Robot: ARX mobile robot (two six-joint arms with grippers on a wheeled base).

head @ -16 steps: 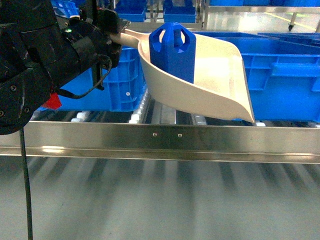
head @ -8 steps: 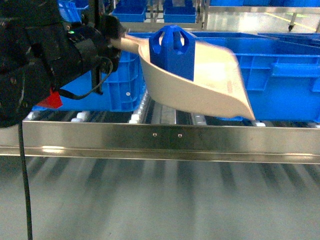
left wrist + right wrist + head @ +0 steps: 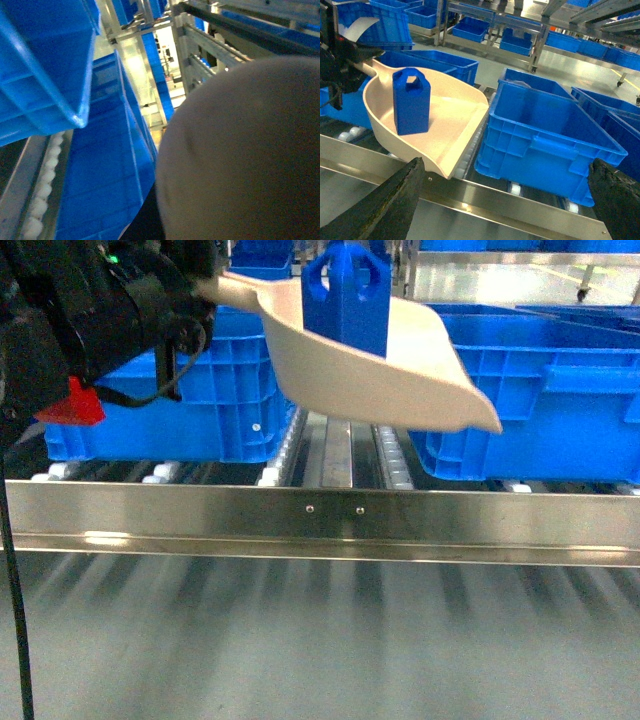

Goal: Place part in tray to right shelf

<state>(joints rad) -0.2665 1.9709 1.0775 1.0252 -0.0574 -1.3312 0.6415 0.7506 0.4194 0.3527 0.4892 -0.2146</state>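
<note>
**Scoop and block hanging over the roller rack**

The left claw [image 3: 205, 285] is gripping the handle of the tray [image 3: 380, 380], its fingers closing around that handle where it meets the black arm, though the exact contact is partly hidden from where I am standing. Out from the claw, the tray is floating above the right shelf [image 3: 320, 523], its flat lip tilting down and away toward the gap between two blue crates [image 3: 545, 135]. The part [image 3: 411, 102] is standing upright inside the tray, near the handle end and so close to the left claw, resting on the tray floor.

The right claw [image 3: 510, 200] is spreading wide apart, its dark fingers [image 3: 395, 200] framing the low edge of its own camera view, holding nothing. The tray and part are sitting ahead of it and to its left, the big crate straight ahead.

The left wrist camera is showing mostly the pale underside of the tray [image 3: 240, 150].
</note>
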